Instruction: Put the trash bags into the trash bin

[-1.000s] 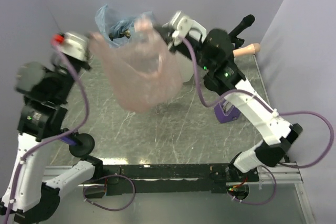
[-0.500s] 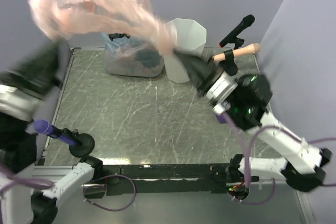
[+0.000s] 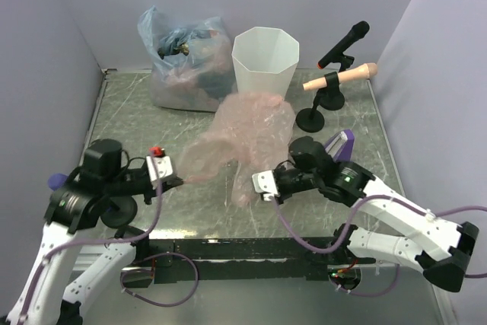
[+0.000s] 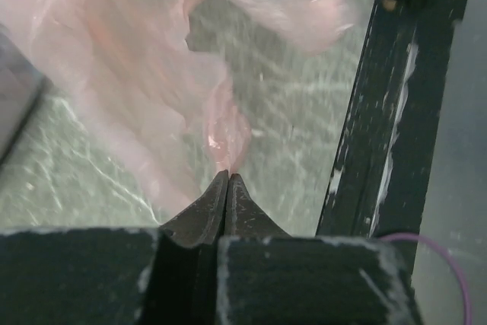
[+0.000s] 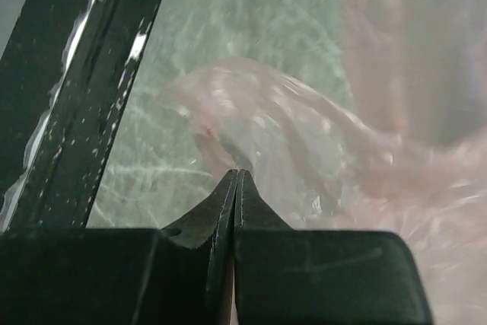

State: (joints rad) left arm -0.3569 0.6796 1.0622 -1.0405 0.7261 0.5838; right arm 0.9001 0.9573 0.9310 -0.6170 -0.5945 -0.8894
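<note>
Holds a pink trash bag (image 3: 251,131) from two sides, well above the table (image 3: 144,123) and near the front edge. Pinches one thin corner of it with the left gripper (image 3: 176,179), both jaws pressed flat together on the plastic. Pinches another bit of it with the right gripper (image 3: 256,188), jaws also squeezed tight on the plastic. Up close on the left wrist, just a small pink twist of bag (image 4: 224,131) caught at the very tips, with the rest puffed up big and blurry above. Up close on the right wrist, a soft pink fold (image 5: 251,112) caught the same way, right at the tips. Beside both pinches, a black rail (image 4: 373,112) along the table's front edge. Between the two grippers, a loose, crinkly hump of see-through pink, spread wide in the middle. Cannot tell if the bottom of the bag rests on the table or hangs just above it. At the back of the table, the white trash bin (image 3: 262,74), standing up straight with its open top showing. Not in the bin yet for the pink bag: only its far end close to the foot of the bin. Just left of the bin, a stuffed bluish bag (image 3: 179,62) full of dark things. To the right of the bin, a black microphone (image 3: 348,39) on a stand (image 3: 315,118), with a pale wooden stick (image 3: 350,74) just under it. Near the right arm, a small purple thing (image 3: 340,144), partly hidden.
</note>
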